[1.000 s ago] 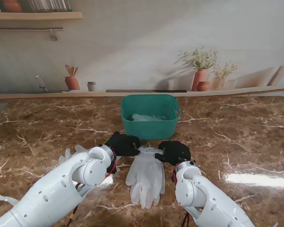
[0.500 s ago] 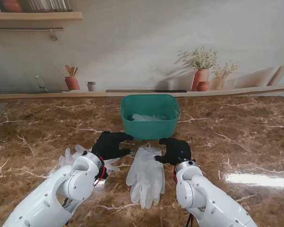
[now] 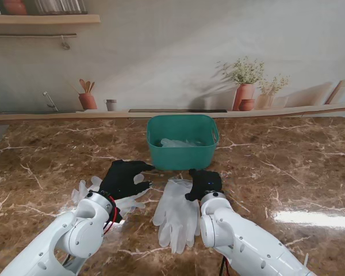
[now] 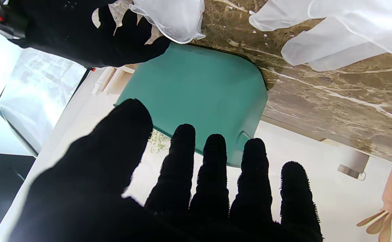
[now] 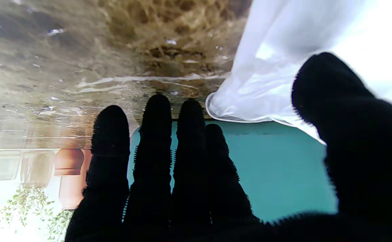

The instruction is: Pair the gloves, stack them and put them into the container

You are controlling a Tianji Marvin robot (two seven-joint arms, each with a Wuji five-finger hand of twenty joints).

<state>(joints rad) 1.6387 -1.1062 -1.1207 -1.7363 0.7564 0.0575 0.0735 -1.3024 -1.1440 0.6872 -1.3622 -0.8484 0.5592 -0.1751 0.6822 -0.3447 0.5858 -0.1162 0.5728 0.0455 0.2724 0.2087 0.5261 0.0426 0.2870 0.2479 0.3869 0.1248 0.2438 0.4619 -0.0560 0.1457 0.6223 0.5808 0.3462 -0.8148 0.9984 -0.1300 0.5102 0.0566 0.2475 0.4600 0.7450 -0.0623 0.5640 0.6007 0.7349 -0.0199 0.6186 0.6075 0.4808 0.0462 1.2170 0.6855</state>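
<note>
L hand [image 3: 124, 177] splayed over glove [image 3: 86, 188]; R hand [image 3: 203, 183] spread (empty) at pair [image 3: 177, 214] cuff.

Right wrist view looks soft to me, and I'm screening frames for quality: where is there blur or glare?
Right wrist view: tabletop blurred, white glove blown out. Left wrist view: sharp, window area overexposed. Stand view: sharp, one glare patch on the table at right.
</note>
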